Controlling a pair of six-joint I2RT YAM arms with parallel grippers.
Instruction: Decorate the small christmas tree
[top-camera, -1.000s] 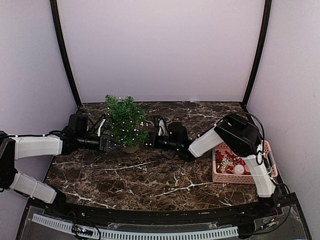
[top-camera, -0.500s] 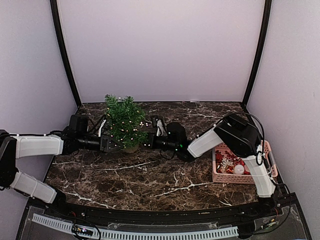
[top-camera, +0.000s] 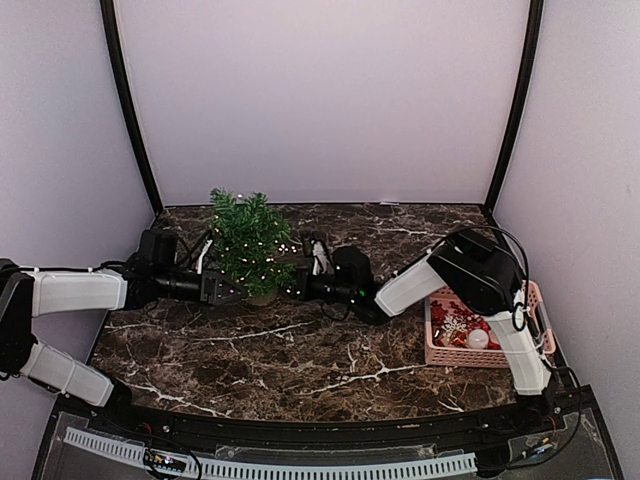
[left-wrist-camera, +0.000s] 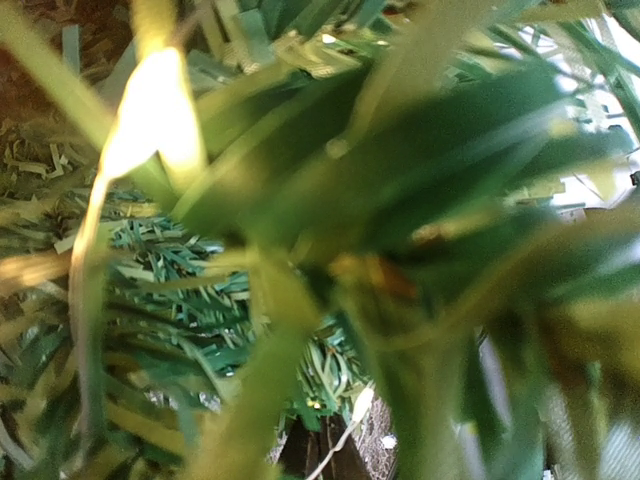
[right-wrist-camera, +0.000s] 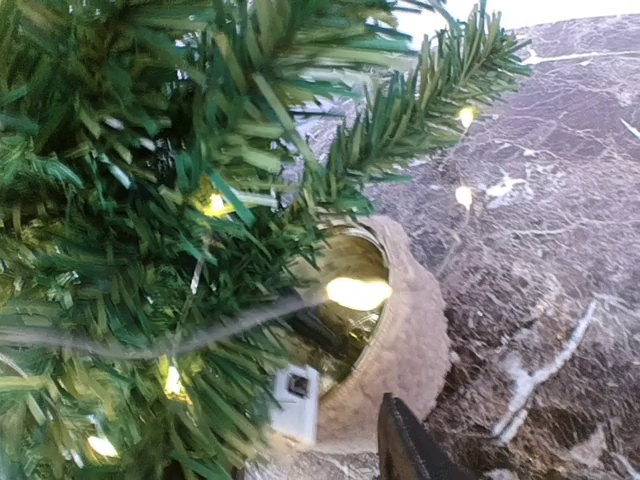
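Observation:
The small christmas tree (top-camera: 249, 243) stands at the back left of the marble table in a tan pot (top-camera: 263, 297), with a string of warm lights on it. My left gripper (top-camera: 232, 292) reaches into its lower branches from the left, and its jaws are visible against the needles. My right gripper (top-camera: 292, 284) reaches in from the right at pot height. In the left wrist view only blurred branches (left-wrist-camera: 330, 230), two lit bulbs and the dark closed fingertips show. The right wrist view shows the tree (right-wrist-camera: 150, 200), the pot (right-wrist-camera: 405, 340), a small white box (right-wrist-camera: 297, 402) and one dark finger (right-wrist-camera: 408, 452); the other finger is hidden.
A pink basket (top-camera: 437, 353) with red and white ornaments stands at the right edge beside the right arm's base. The enclosure's back wall and black corner posts (top-camera: 130, 110) lie close behind the tree.
My right gripper has edged a little to the left, closer to the tree. The left arm and the tree have hardly moved.

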